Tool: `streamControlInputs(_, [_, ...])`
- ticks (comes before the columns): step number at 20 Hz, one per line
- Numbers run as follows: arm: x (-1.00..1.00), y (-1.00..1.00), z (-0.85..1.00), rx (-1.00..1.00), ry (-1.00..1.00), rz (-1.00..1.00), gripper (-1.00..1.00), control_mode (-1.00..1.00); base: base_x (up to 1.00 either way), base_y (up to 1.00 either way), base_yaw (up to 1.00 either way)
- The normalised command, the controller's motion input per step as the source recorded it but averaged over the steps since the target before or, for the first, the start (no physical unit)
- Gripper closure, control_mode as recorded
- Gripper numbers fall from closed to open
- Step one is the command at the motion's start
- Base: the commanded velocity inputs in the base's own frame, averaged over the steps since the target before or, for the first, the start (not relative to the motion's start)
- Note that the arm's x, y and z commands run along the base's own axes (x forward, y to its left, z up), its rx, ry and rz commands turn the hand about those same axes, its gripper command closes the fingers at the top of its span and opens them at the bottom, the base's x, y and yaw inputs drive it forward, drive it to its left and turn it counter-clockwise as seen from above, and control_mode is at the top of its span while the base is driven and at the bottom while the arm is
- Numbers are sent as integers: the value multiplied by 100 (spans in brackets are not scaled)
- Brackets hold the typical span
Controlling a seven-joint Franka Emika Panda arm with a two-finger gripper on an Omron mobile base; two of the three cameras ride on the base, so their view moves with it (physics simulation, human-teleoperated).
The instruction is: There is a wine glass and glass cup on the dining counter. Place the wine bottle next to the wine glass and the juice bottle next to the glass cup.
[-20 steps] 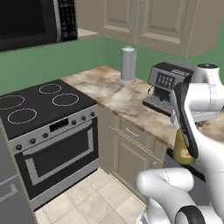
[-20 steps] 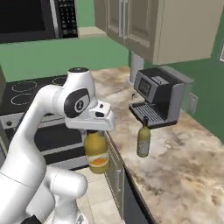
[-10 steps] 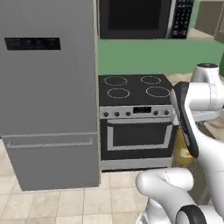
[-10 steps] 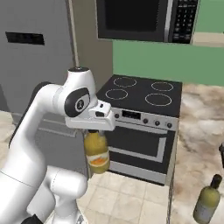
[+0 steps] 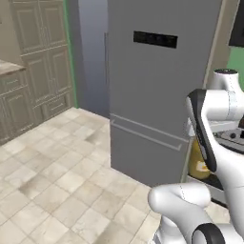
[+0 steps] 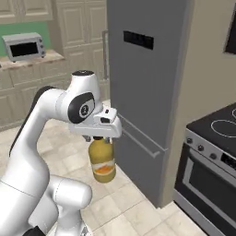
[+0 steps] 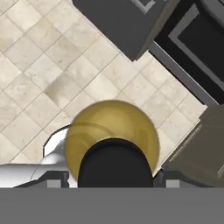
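Observation:
My gripper (image 6: 102,139) is shut on the neck of the juice bottle (image 6: 103,164), a squat amber bottle with a white-orange label that hangs upright above the tiled floor. From the left base view the juice bottle (image 5: 198,160) peeks out behind my forearm. Looking down along the hand, the juice bottle (image 7: 112,124) has its round amber shoulder and black cap between the fingers of the gripper (image 7: 114,176). The wine glass, glass cup, wine bottle and dining counter are out of view.
A tall grey fridge (image 6: 145,73) (image 5: 157,86) stands just ahead. A black stove (image 6: 214,152) sits to its right. Beige cabinets (image 5: 35,71) and a small silver oven (image 6: 23,46) on a counter are at the far left. Open tiled floor (image 5: 57,181) lies between.
The whole scene has swung past as the base turned: counter and coffee machine, then stove, now the fridge. The juice bottle has stayed in my gripper throughout.

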Motion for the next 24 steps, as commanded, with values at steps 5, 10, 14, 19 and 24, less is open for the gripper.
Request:
streamControlInputs(5, [0,0,0,0,0,0,100,100,-1,-1,100])
streamControlInputs(10, [0,0,0,0,0,0,100,100,3,-2,97])
streamControlInputs(14, [0,0,0,0,0,0,100,100,6,-3,91])
streamControlInputs(19, [0,0,0,0,0,0,100,100,13,-17,38])
streamControlInputs(24, [0,0,0,0,0,0,100,100,52,-20,5])
